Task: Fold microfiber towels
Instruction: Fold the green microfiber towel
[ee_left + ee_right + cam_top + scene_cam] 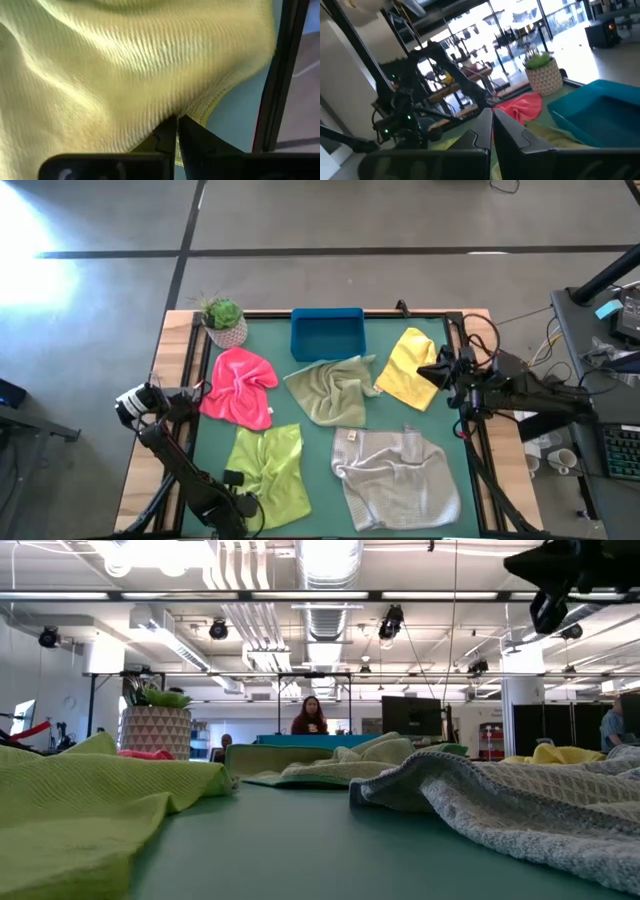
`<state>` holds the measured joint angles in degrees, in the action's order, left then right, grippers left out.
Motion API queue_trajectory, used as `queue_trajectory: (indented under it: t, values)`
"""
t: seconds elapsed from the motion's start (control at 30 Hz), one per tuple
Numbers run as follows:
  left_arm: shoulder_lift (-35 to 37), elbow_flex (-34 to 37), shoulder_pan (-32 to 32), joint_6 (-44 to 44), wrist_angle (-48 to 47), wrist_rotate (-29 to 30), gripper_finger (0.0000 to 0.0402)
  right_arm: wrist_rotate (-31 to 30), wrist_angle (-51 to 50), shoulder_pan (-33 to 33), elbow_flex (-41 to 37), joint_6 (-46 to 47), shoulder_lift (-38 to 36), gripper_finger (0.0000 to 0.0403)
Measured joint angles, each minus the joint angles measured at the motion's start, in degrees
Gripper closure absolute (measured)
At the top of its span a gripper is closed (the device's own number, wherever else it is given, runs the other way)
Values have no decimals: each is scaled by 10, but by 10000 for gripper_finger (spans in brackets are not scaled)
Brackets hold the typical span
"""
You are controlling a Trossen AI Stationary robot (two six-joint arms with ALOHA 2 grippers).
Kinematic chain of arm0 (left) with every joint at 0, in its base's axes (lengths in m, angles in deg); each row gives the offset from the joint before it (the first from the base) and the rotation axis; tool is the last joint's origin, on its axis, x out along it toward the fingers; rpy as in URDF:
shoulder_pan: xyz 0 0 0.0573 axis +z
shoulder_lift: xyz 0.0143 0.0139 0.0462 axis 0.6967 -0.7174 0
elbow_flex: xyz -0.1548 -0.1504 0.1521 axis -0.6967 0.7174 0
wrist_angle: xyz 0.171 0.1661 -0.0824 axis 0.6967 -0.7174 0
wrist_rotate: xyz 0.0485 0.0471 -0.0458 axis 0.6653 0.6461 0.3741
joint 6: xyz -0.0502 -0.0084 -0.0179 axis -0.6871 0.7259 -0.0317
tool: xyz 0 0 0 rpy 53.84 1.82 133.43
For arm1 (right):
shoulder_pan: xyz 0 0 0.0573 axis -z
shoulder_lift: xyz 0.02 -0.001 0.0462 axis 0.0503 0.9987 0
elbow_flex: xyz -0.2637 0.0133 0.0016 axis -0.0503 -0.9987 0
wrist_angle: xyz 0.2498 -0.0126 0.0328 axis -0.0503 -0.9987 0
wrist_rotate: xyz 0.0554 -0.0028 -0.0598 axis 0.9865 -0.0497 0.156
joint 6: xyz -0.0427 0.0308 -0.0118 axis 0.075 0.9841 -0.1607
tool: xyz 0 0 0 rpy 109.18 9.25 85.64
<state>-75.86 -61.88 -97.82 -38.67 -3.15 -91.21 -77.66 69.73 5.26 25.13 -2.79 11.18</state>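
Note:
Several microfiber towels lie crumpled on the green table: hot pink (238, 387), olive (330, 388), yellow (408, 367), light grey (395, 477) and lime green (270, 470). My left gripper (248, 505) stands over the lime towel's near left part and is shut on its edge (175, 117). My right gripper (440, 370) hovers level above the table's right side, its fingers over the yellow towel's right part. It is shut with nothing between its fingers (492, 120). The low view shows the lime towel (80, 790) and the grey towel (520, 795) up close. My left gripper pinches the lime towel's hemmed edge (192, 112) between its two fingertips, which come from above and point down. The cloth puckers toward the fingertips. The towel lies spread on the table around the hold; whether one layer or several is caught, I cannot tell.
A blue plastic tray (327, 335) stands at the far middle of the table, and a small potted plant (224, 320) at the far left corner. Black frame rails (478, 430) run along the table's sides. Cables and desks lie to the right.

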Motion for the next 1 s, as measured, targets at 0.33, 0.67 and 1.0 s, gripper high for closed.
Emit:
queue_trajectory:
  t: [0.33, 0.67, 1.0]
  values:
    - [64, 1, 18, 2, 5, 34, 401, 41, -118, 0, 105, -27, 109, 394]
    - [141, 4, 31, -130, -1, 19, 401, 189, -116, 0, 142, -51, 187, 394]
    - [196, 2, 51, -173, 6, -35, 401, 213, -110, 0, 183, -118, 250, 394]
